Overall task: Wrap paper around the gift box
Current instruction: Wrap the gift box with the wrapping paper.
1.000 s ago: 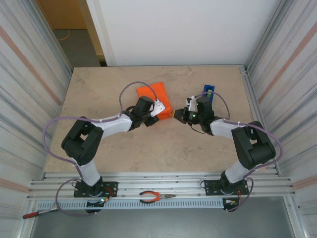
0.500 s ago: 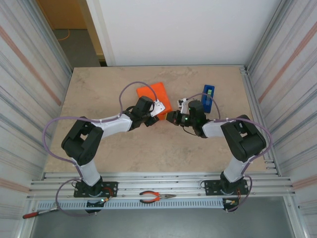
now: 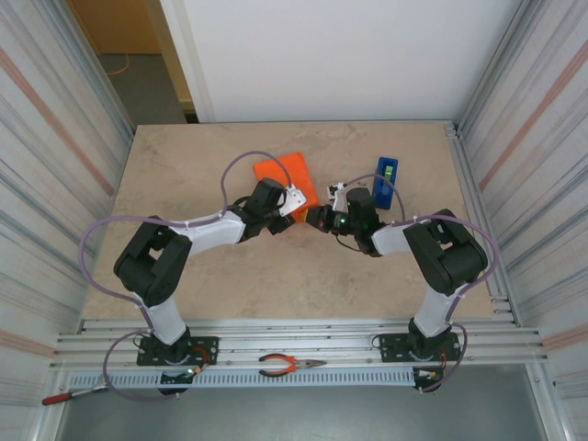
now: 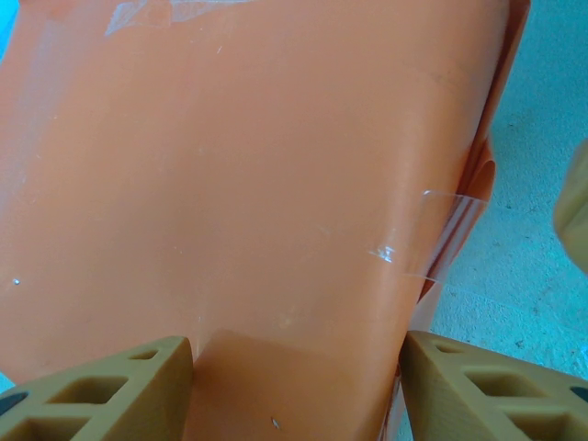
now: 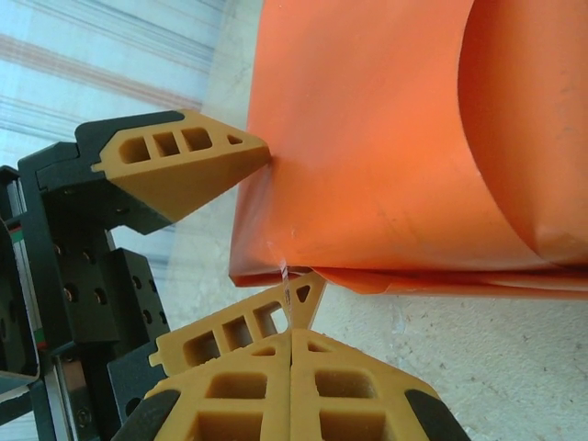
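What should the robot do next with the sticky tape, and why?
Probably the right gripper should nudge forward and press its sliver of clear tape onto the gift box. It looks shut on that tape right by the box's corner, the paper edge there looks loose, and the left gripper is part open with the box between its fingers.

No text, label, brand, number or sign legible in any view, paper (image 3: 290,174) at upper centre plain orange and unprinted, blue tape dispenser (image 3: 386,178) right of centre with a green patch too small to read
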Available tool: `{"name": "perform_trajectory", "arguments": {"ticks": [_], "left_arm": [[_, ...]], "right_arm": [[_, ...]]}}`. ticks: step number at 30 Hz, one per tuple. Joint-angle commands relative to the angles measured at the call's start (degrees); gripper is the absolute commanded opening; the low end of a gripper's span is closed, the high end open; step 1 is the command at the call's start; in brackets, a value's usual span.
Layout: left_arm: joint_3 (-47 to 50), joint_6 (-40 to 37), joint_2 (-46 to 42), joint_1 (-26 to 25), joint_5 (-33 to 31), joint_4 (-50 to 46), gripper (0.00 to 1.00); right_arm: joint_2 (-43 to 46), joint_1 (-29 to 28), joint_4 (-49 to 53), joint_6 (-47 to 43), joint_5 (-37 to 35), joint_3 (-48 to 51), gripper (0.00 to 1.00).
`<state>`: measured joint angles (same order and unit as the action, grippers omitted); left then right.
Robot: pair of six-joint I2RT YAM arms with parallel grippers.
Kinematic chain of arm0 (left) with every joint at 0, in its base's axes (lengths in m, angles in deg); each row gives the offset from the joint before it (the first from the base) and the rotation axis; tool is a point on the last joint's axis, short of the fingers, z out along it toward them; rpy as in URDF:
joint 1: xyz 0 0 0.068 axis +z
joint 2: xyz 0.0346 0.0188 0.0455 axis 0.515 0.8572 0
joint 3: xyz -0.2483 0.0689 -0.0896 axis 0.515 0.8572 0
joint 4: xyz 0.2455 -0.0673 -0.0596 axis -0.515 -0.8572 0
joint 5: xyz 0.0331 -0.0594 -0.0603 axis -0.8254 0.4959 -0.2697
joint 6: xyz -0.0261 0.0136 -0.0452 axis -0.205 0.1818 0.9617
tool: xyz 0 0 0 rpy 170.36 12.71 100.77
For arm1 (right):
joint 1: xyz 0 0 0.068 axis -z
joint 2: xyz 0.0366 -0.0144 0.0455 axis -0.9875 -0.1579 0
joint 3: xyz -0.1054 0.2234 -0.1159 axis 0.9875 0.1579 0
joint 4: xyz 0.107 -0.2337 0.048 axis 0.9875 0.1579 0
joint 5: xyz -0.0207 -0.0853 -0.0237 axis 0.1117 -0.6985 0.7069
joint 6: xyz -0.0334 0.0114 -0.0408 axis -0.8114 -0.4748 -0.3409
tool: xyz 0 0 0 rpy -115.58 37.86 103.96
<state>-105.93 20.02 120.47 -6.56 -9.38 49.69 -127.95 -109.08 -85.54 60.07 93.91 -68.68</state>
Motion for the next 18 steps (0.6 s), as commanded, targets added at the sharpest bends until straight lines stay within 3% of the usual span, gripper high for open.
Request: {"name": "perform_trajectory", "arguments": {"ticks": [1, 18], "left_arm": [[-0.2, 1.1, 0.2, 0.4, 1.1, -2.3, 0.61], [-0.1, 1.3, 0.0, 0.4, 1.1, -2.4, 0.61]], "right_arm": [[-1.7, -0.4, -2.1, 1.0, -1.0, -1.5, 0.0], [-5.5, -0.2, -4.6, 3.2, -0.7, -3.6, 0.0]]}}
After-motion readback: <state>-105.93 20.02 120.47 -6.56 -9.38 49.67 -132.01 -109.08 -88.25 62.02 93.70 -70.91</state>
